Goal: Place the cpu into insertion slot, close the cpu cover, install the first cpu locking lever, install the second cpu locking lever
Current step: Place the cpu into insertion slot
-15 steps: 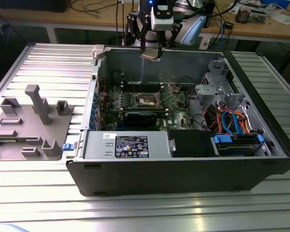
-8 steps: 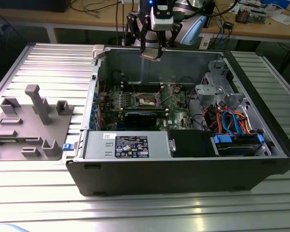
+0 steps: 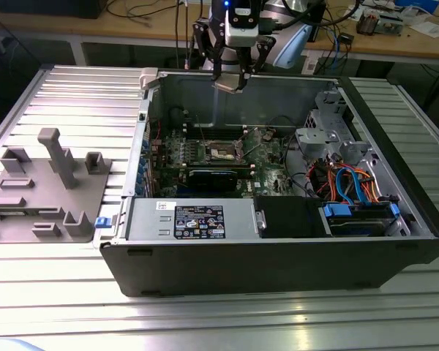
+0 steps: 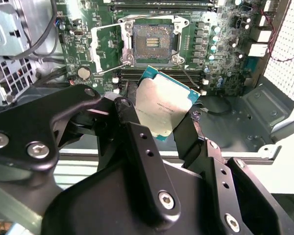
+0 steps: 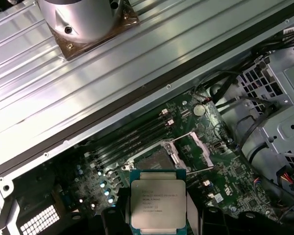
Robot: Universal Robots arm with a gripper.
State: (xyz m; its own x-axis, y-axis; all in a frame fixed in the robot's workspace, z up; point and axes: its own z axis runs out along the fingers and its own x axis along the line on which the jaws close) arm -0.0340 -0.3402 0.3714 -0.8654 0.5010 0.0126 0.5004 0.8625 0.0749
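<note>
Gripper [image 4: 159, 117] clamped on the cpu [image 5: 158, 203], well above the insertion slot [image 4: 150, 43] (chip looks rotated versus socket): landing skewed could bend contacts.

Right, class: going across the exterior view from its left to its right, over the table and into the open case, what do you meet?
First the grey fixture, then the blue clip, the insertion slot, the drive cage.
</note>
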